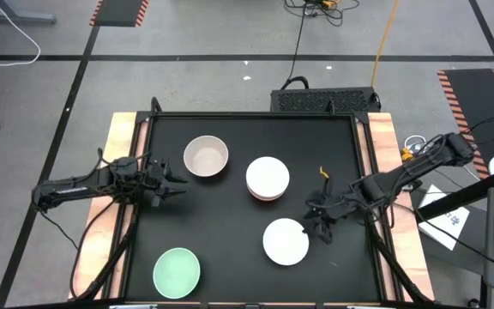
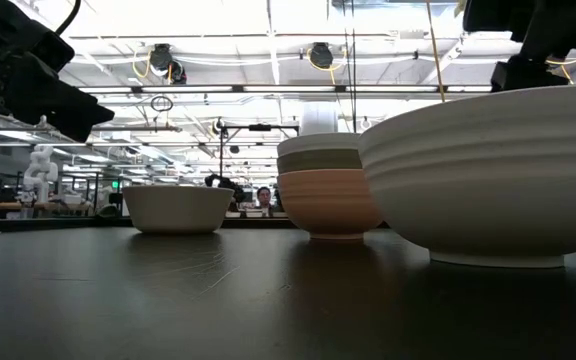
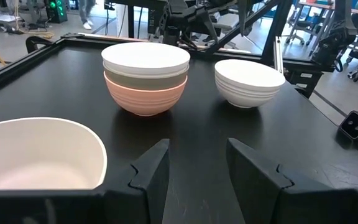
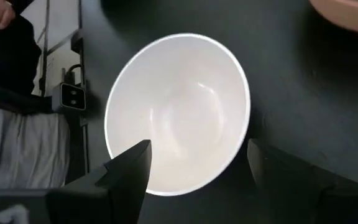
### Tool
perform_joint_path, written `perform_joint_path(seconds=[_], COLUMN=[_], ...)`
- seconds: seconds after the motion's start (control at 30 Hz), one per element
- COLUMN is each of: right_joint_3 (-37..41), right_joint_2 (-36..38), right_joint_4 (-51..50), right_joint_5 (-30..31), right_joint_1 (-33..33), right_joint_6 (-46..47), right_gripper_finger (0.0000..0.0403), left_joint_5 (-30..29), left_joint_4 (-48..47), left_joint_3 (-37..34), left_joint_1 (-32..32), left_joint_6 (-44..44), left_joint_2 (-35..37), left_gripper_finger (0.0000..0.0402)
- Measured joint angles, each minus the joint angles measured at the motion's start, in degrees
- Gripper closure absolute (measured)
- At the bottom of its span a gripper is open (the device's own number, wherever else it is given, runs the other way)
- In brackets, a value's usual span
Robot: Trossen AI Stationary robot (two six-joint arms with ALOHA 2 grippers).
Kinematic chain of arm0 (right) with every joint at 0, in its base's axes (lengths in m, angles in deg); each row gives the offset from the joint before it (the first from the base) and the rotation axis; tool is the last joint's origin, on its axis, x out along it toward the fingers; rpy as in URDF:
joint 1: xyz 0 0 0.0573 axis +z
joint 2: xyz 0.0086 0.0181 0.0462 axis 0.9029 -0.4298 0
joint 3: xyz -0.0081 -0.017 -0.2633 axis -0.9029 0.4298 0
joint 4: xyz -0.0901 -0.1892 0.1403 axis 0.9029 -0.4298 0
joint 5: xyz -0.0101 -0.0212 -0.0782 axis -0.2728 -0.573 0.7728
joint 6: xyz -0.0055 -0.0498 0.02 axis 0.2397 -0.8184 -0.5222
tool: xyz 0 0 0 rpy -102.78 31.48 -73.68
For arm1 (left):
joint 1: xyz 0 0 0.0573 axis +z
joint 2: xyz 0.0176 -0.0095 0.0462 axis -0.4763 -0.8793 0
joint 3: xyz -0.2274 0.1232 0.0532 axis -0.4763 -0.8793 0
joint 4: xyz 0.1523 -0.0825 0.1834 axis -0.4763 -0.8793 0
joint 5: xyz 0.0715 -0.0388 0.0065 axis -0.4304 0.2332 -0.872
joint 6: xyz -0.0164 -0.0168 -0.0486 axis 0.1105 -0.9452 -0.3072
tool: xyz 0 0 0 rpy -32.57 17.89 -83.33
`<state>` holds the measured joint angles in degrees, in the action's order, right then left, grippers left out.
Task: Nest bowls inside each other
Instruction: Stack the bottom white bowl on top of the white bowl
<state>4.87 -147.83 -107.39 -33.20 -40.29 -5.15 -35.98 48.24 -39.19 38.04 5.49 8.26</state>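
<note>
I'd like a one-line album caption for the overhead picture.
Two open grippers, left and right, hover over a black table holding a beige-grey bowl, mint-green bowl, white bowl and three-bowl stack.

In the stack [image 3: 146,78], the olive-brown bowl [image 3: 145,78] shows only a rim band. The beige-grey bowl [image 3: 36,152] is cut off at the left wrist view's edge.

Pretty clearly a robotics lab or workshop floor, not anyone's kitchen. Two dark robot arms are bolted either side of a black table [image 1: 230,215] framed in pale wood. Grey concrete floor with black tape lines, and orange-and-black hazard mats [image 1: 120,11] at 11 o'clock and 2 o'clock. Cables [image 1: 297,43] trail away at 12 o'clock. Looking level across the table, there's an open ceiling with hanging lights [image 2: 163,62], rows of benches and gear, and a person [image 2: 263,197] seated far back.
</note>
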Motion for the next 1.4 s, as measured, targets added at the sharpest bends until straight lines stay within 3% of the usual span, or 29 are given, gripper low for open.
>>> perform_joint_path(seconds=[0.47,1.4], right_joint_3=[0.0,0.0], right_joint_2=[-6.1,-11.6], right_joint_4=[-4.0,-1.1], right_joint_5=[-2.9,-7.1], right_joint_1=[-4.2,-4.8], right_joint_6=[3.3,4.6], right_gripper_finger=[0.0152,0.0161], left_joint_5=[0.3,0.4], left_joint_4=[0.0,0.0], left_joint_3=[0.0,0.0], left_joint_1=[0.0,0.0], left_joint_6=[0.8,1.5], left_joint_2=[0.0,0.0], left_gripper_finger=[0.0243,0.0243])
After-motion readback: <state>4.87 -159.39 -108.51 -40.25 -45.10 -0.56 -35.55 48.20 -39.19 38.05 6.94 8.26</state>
